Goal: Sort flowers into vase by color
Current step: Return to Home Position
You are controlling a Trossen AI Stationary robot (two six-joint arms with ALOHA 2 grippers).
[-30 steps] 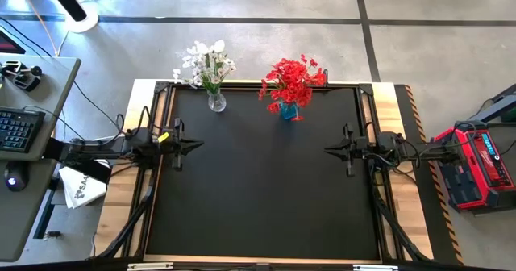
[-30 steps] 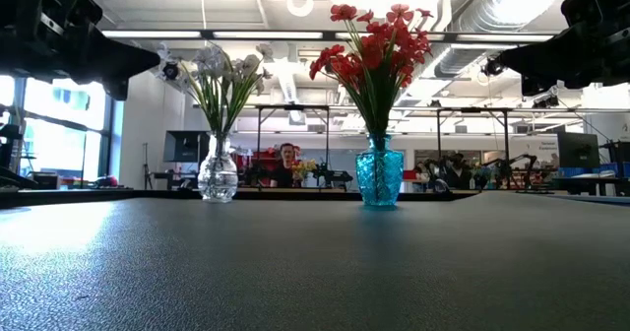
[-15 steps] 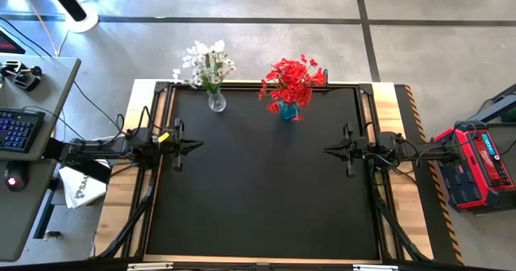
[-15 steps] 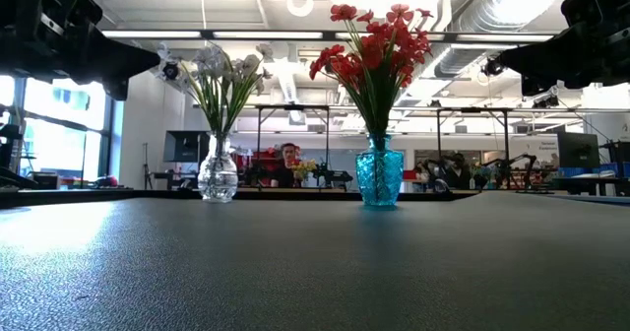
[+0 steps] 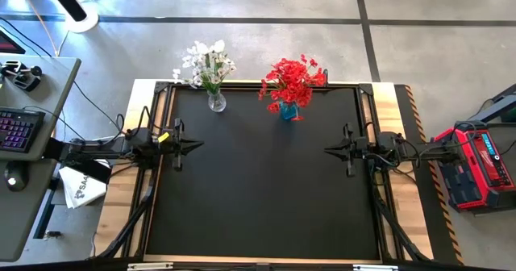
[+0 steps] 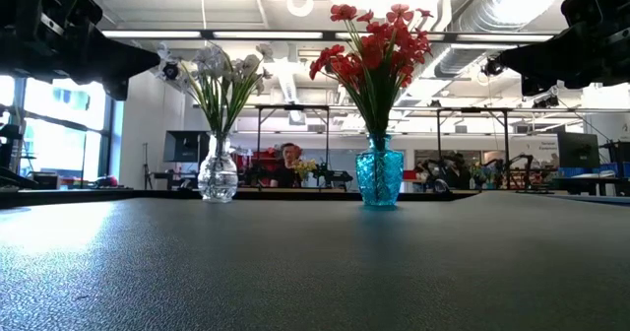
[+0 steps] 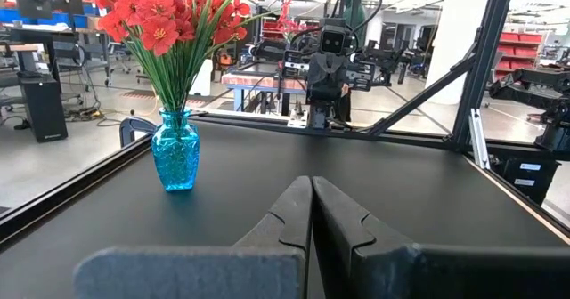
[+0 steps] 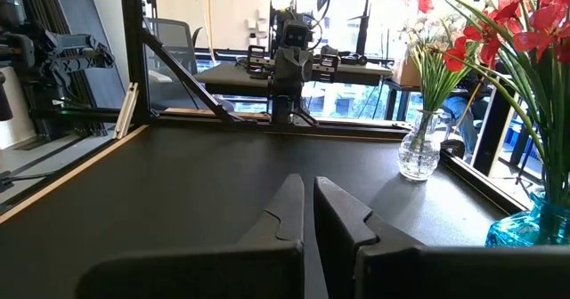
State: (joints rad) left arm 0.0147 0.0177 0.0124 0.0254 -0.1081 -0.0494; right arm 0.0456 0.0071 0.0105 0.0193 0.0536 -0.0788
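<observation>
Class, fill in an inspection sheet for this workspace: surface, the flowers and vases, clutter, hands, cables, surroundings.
Surface: black mat in a wooden-edged frame; two vases stand at its far edge.
Job's things: white flowers in the clear vase; red flowers in the blue vase; no loose stems seen.
Clutter: nothing seen.
Hands: left hand and right hand shut, empty, at opposite sides, facing each other.
Cables: dark cable runs across the floor beside the left arm.
Surroundings: desk with keyboard on the left, red unit on the right, a person far behind.
</observation>
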